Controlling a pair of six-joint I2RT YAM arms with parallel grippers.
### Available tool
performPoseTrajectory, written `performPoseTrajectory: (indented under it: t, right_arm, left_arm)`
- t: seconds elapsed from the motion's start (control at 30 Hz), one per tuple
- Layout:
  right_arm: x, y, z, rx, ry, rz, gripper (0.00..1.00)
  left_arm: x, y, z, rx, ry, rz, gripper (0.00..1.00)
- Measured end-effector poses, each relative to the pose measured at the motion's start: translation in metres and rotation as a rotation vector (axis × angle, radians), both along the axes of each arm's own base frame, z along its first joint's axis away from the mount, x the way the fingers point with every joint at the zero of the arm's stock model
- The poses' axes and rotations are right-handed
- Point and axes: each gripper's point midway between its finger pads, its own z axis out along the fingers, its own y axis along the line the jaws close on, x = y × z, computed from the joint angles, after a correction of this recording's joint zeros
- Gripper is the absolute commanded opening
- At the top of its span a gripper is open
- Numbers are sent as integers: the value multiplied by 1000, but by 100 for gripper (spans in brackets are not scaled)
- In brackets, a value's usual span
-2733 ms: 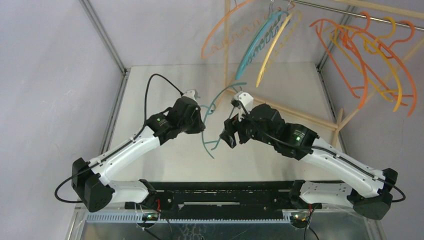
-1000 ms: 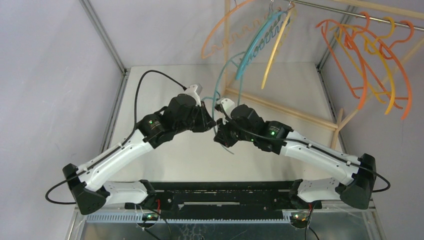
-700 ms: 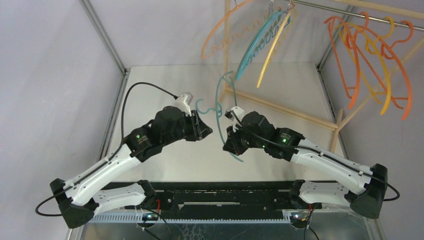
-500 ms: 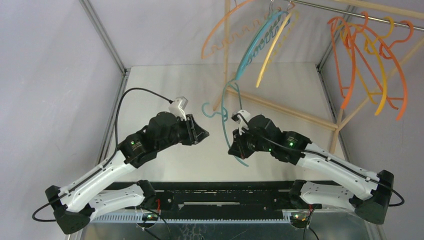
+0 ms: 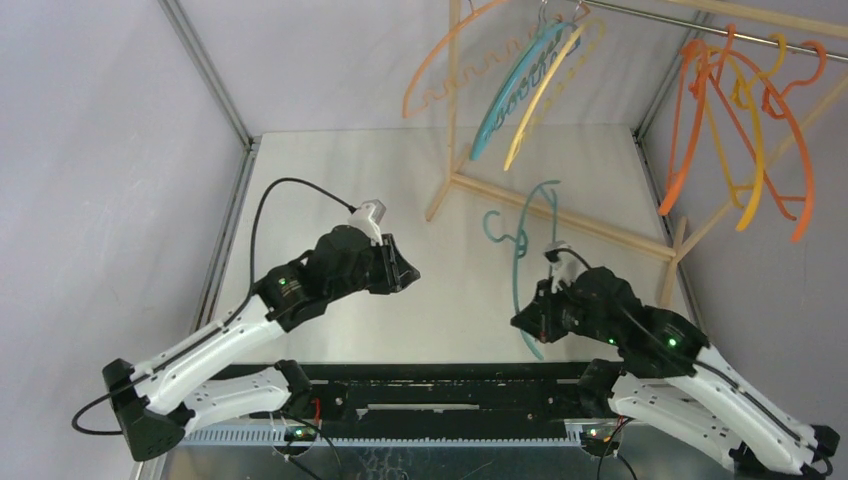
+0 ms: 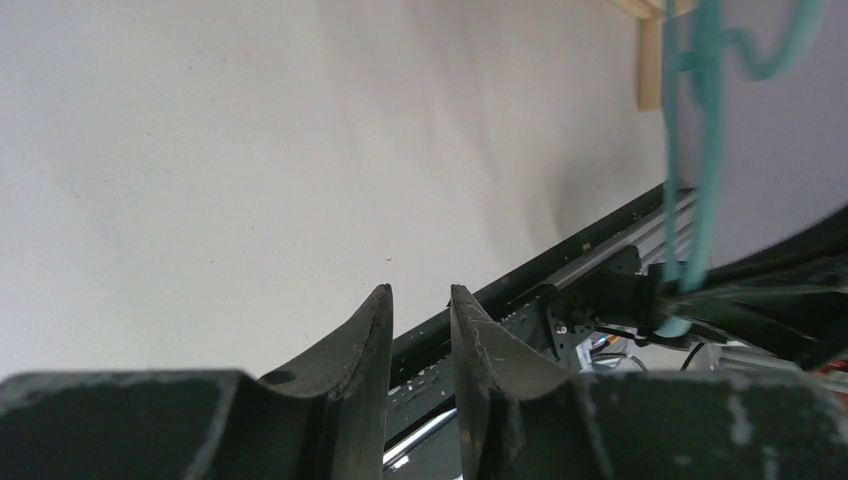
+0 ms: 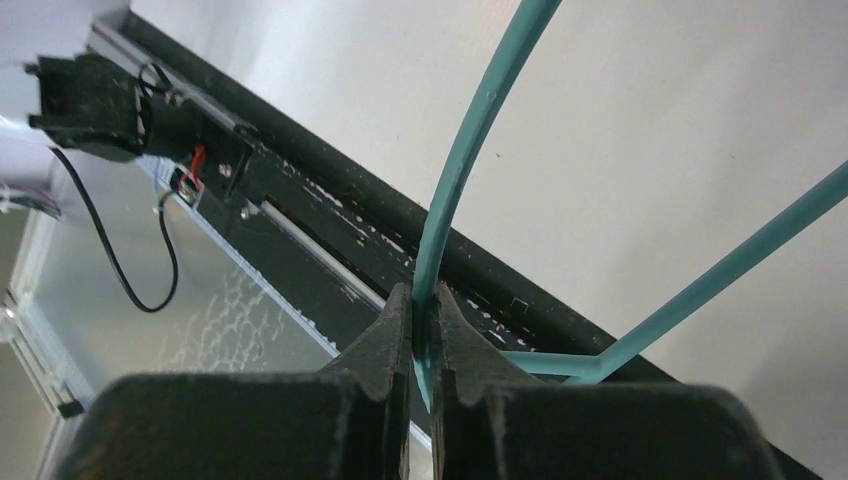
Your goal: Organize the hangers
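Observation:
My right gripper [image 5: 537,318] [image 7: 420,295] is shut on the thin arm of a teal hanger [image 5: 530,235] [image 7: 470,140]. It holds the hanger upright above the table, right of centre, with the hook [image 5: 495,225] pointing left. My left gripper [image 5: 408,272] [image 6: 420,292] hangs over the table's middle, apart from the hanger, jaws slightly open with nothing between them. In the left wrist view the teal hanger [image 6: 705,150] shows at far right. On the rack hang a peach hanger [image 5: 470,60], a teal-blue hanger [image 5: 510,85] and a yellow hanger [image 5: 545,90], with orange and yellow hangers [image 5: 740,130] at the right.
The pale wooden rack has a base bar [image 5: 580,218] crossing the table's back right, an upright pole [image 5: 455,110] and a top rod [image 5: 700,20]. A black rail [image 5: 450,385] runs along the near edge. Grey walls close in both sides.
The left gripper has come off the teal hanger. The right arm has carried the hanger to the right and nearer the front edge.

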Motion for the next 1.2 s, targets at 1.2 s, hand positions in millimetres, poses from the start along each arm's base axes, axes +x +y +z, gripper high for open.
performPoseTrajectory:
  t: [1.2]
  right_arm:
    - [149, -31, 217, 301, -452, -520, 10]
  left_arm:
    - [28, -28, -19, 180, -22, -118, 30]
